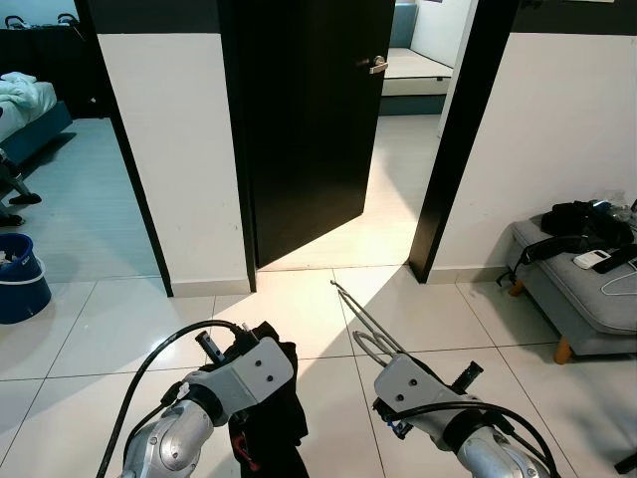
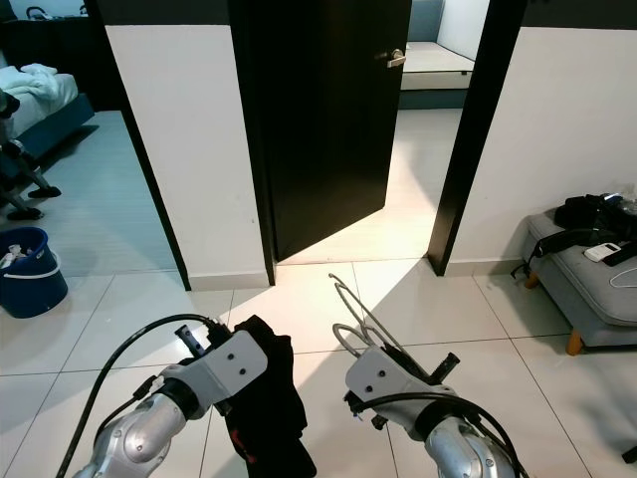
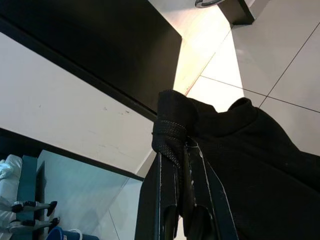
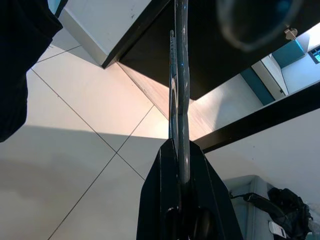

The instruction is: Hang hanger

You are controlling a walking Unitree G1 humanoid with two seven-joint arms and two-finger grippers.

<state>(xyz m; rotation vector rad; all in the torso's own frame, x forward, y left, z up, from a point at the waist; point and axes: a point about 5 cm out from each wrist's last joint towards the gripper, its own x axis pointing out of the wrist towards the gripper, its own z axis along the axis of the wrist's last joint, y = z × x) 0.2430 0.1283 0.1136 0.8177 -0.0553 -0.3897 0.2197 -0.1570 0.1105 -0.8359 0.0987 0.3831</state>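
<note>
1. Left eye view: the robot is standing on white floor tiles (image 1: 90, 329) facing a black door (image 1: 309, 119) that is hanging ajar. The right hand (image 1: 383, 373), low and just right of the door's foot, is gripping a silver wire hanger (image 1: 360, 319) whose end is pointing toward the door. The left hand (image 1: 261, 398), below the door's left edge, is carrying a black garment (image 1: 284, 398). A blue bucket (image 1: 20, 279) is sitting far left of the door, a grey couch (image 1: 582, 289) far right of it.

2. Right eye view: the same scene, with the hanger rising from the right hand toward the door's bottom edge.

3. Left wrist view: the left hand's black fingers (image 3: 167, 200) are closing on a bunched fold of the black garment, the door dark beyond it.

4. Right wrist view: the right hand's fingers (image 4: 165, 195) are clamping the hanger's thin wire, which is running straight out toward the door.
</note>
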